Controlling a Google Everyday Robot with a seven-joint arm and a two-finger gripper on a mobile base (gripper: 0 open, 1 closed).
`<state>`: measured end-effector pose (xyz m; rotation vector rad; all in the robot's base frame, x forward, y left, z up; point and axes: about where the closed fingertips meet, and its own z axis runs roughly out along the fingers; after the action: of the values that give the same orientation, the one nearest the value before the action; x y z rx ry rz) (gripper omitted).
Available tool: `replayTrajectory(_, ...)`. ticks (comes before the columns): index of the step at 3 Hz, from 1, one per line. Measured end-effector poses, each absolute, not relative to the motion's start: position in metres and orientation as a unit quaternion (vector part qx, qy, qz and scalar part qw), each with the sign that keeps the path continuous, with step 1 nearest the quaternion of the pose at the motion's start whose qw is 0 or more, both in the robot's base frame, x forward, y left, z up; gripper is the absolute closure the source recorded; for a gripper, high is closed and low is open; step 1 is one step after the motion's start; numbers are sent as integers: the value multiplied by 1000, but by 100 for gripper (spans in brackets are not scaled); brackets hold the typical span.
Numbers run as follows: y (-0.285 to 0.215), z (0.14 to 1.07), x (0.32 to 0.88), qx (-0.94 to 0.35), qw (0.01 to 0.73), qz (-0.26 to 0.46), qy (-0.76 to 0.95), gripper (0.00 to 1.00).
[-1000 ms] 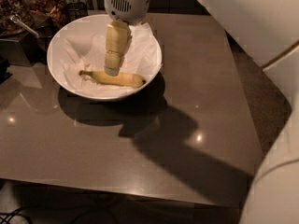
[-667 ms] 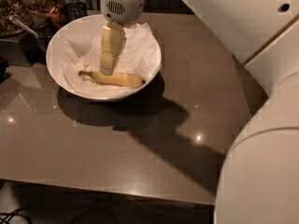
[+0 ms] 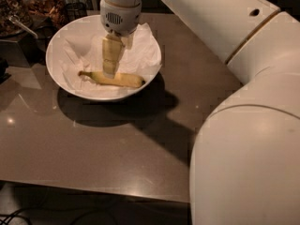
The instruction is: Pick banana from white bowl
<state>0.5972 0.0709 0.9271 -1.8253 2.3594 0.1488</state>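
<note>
The white arm (image 3: 243, 125) reaches in from 4 o'clock, wrist turned straight down over the white bowl (image 3: 52, 69). The gripper (image 3: 110, 70) hangs just at the banana (image 3: 126, 80); it is partly open, not clenched. The banana lies on crumpled paper (image 3: 140, 50) at the bowl's 6 o'clock. The bowl sits at 10 o'clock on the tabletop (image 3: 93, 149).

You had the pincer (image 3: 111, 71) pointed down into the white bowl (image 3: 53, 62) — its tip right at the banana (image 3: 123, 80), near the fruit's middle. The banana lay flat on crumpled paper (image 3: 143, 50), stem leftward; the bowl sat on the table (image 3: 93, 144).
</note>
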Motion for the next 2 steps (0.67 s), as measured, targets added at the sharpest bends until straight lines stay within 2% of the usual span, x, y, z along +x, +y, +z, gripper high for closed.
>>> replayTrajectory(1,73,912,601,-608,62,56,790,35)
replayTrajectory(2,72,898,604,-605,46,63,792,31)
